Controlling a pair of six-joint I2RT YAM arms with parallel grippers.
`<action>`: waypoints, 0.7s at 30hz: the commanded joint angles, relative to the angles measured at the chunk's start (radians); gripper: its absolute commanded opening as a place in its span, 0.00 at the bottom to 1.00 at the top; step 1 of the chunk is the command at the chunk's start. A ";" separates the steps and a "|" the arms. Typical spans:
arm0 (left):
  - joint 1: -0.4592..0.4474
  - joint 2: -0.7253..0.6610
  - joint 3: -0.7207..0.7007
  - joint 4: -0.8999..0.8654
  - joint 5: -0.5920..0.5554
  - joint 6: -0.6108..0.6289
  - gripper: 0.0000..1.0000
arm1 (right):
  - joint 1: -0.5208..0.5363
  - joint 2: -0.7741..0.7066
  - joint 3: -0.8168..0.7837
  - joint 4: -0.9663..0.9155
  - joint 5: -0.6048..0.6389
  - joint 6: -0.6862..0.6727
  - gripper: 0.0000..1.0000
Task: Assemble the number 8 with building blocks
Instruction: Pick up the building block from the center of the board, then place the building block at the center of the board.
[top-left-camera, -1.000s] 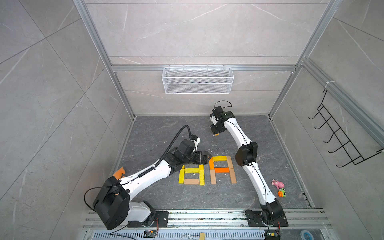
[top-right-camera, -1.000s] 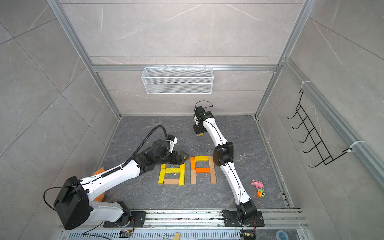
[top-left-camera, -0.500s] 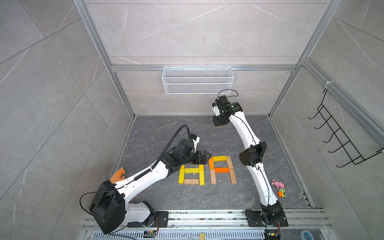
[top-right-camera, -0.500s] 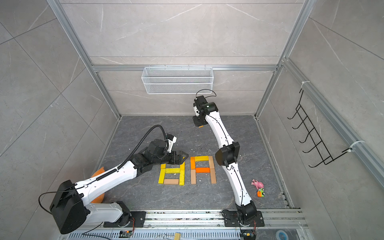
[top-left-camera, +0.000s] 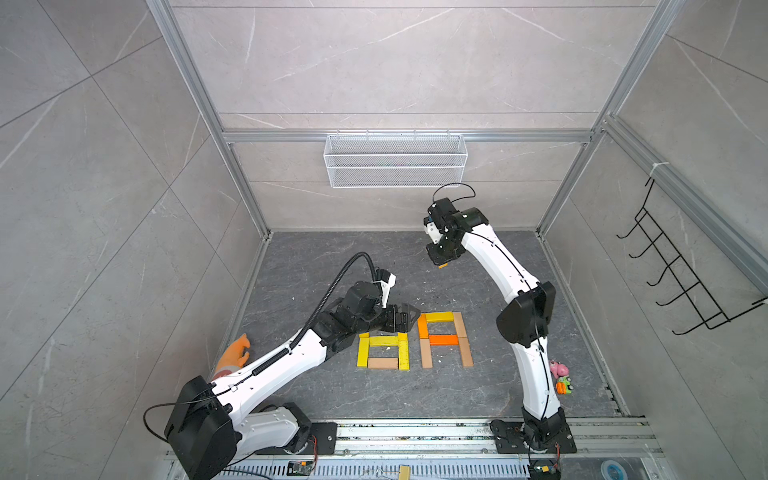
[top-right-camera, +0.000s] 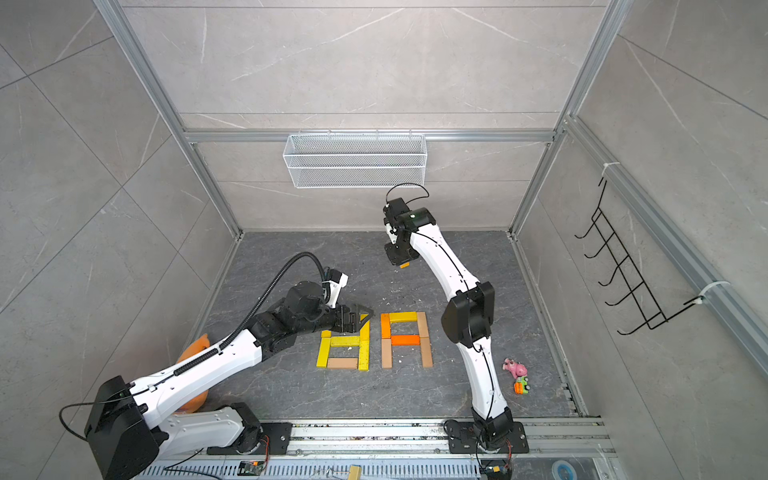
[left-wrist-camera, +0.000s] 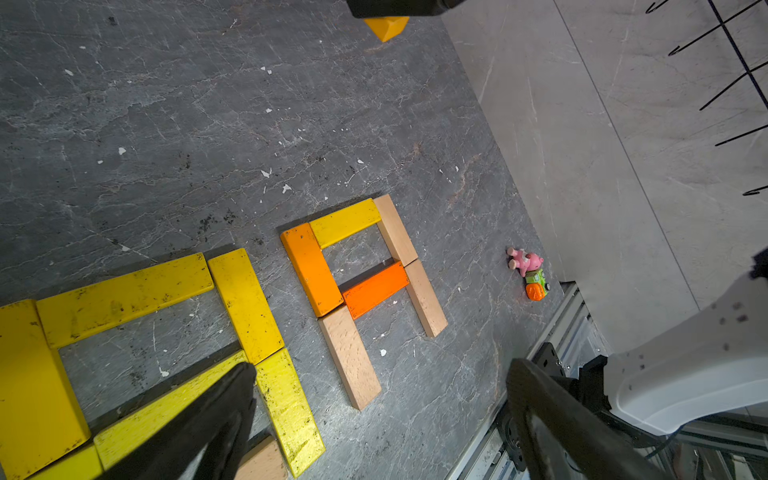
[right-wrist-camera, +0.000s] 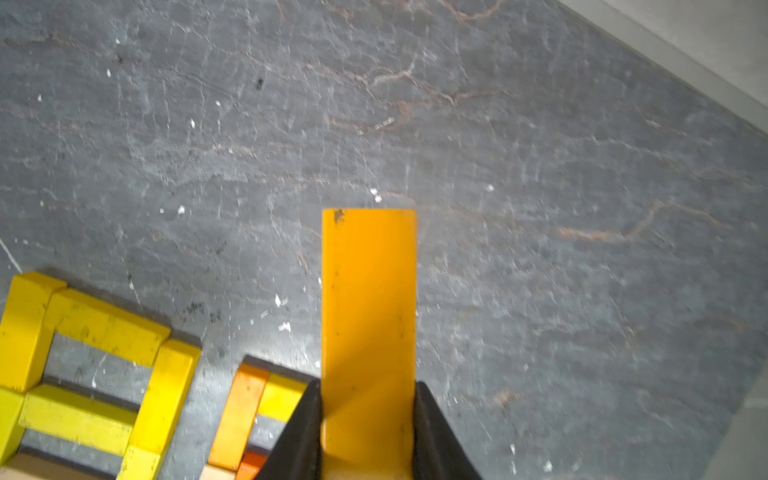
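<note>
In a top view the right gripper (top-left-camera: 441, 261) clamps an orange-yellow block (top-left-camera: 443, 265) aloft, well beyond the orange-and-tan figure (top-left-camera: 444, 338), while the left gripper (top-left-camera: 405, 317) gapes empty just beside it; the right wrist view shows the probably light, stiff, smooth block pinched across its narrow sides.

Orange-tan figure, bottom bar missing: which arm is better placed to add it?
Right. The right gripper holds an orange-yellow block, lifted beyond the orange-tan figure. The left gripper is open and empty, at the yellow figure.
</note>
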 joint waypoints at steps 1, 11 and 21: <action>-0.003 -0.026 -0.009 0.018 0.015 0.019 0.97 | 0.004 -0.174 -0.183 0.118 0.013 0.035 0.26; -0.002 -0.032 -0.049 0.057 0.031 -0.001 0.97 | 0.011 -0.488 -0.680 0.327 0.001 0.097 0.24; -0.004 -0.053 -0.056 0.023 -0.003 0.003 0.97 | 0.091 -0.653 -1.011 0.490 -0.007 0.199 0.24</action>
